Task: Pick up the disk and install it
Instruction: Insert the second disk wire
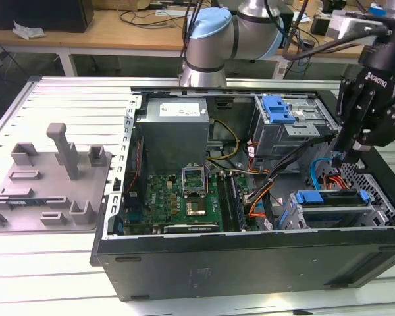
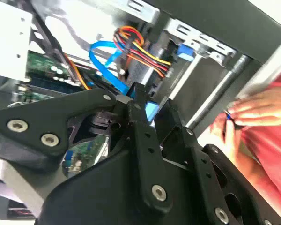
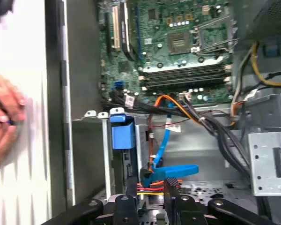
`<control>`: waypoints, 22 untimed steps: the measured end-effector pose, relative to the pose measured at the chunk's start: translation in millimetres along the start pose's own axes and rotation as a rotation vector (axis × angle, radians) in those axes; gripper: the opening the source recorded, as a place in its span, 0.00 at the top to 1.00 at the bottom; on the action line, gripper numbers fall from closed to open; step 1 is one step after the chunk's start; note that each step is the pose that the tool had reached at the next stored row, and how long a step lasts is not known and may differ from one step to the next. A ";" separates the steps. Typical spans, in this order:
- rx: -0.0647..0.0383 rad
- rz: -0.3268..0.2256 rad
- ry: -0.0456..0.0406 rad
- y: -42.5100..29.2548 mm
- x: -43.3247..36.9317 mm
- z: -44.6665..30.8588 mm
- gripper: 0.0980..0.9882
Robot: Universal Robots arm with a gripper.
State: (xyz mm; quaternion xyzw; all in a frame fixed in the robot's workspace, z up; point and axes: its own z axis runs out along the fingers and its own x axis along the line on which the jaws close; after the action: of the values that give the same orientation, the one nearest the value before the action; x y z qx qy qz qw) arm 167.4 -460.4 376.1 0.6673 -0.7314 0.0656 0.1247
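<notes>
The disk lies in the drive bay at the case's corner on the exterior view's right; its blue carrier bracket shows on top of a silver body. In the first wrist view its blue carrier end sticks out of the bay's metal rails. My black gripper hangs just above and behind the disk, among the blue and orange cables. In both wrist views the fingers stand a little apart with cables and metal seen through the gap in the first and the disk's blue carrier in the second. The gripper holds nothing.
The open computer case holds a motherboard, a grey power-supply box and a drive cage with a blue latch. A grey plastic fixture sits on the exterior view's left. A person's hand rests beside the case.
</notes>
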 end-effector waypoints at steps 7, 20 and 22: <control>0.015 0.054 0.0406 3.2 -5.2 5.4 0.70; 0.002 0.056 0.0478 8.1 -11.7 6.1 0.70; 0.001 0.056 0.0496 7.7 -11.8 6.3 0.70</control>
State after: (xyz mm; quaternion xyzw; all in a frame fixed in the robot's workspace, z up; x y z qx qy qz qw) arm 160.0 -450.0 367.4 0.6449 -0.7463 0.0860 0.1405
